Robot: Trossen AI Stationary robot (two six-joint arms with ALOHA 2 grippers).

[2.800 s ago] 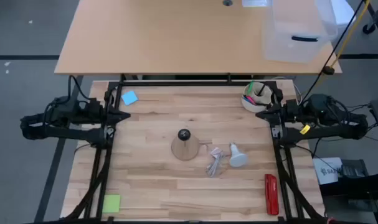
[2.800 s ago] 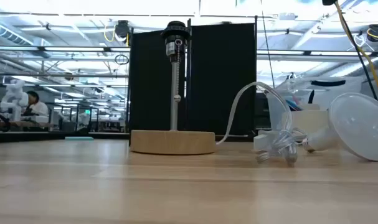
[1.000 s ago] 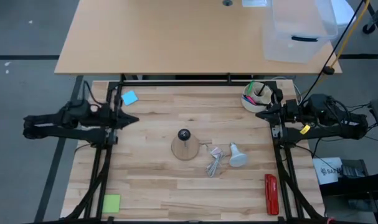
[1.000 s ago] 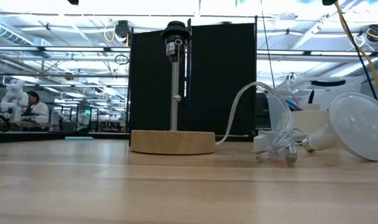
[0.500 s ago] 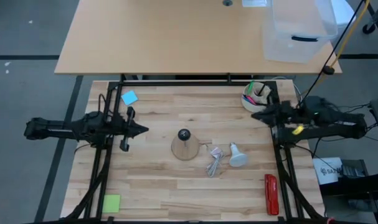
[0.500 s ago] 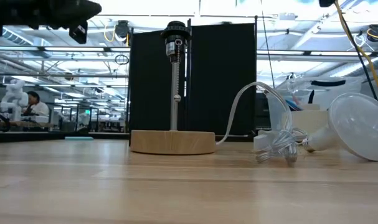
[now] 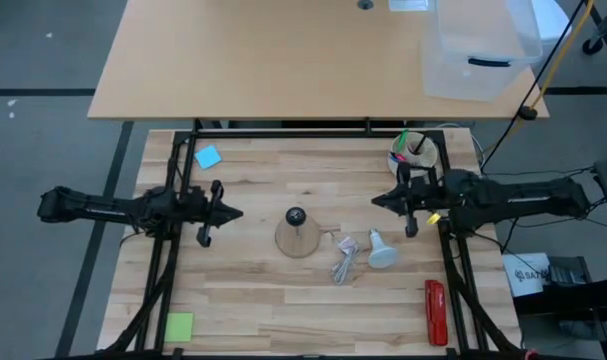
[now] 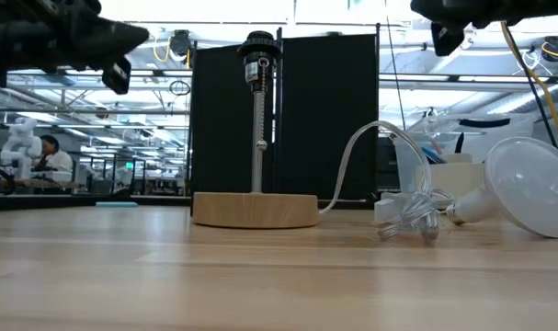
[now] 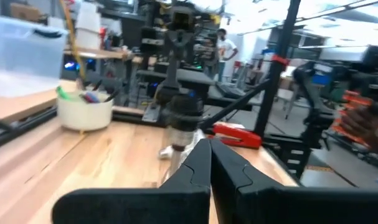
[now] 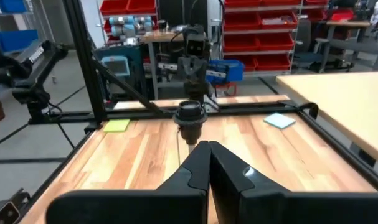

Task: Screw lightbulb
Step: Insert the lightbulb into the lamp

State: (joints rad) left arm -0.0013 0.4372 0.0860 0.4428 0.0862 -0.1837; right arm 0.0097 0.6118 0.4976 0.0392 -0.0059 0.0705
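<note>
The white lightbulb (image 7: 382, 251) lies on its side on the table, right of the round wooden base (image 7: 298, 240) with its black socket (image 7: 296, 215); in the low view the bulb (image 8: 529, 197) is at the far right. My left gripper (image 7: 237, 212) is shut and empty, raised left of the socket. My right gripper (image 7: 376, 201) is shut and empty, raised right of the socket and on the far side of the bulb. Each wrist view looks at the socket (image 9: 185, 114) (image 10: 190, 117).
A coiled clear cord (image 7: 344, 258) lies between base and bulb. A white cup of pens (image 7: 412, 156) stands at the far right, a red stapler (image 7: 435, 311) at the near right. A blue note (image 7: 208, 157) and a green note (image 7: 179, 326) lie on the left side.
Both arms have reached from the table's sides toward its middle. My left gripper has gone toward the right edge, nearer the socket. My right gripper has gone toward the left edge, nearer the socket. The bulb, base and cord have stayed put.
</note>
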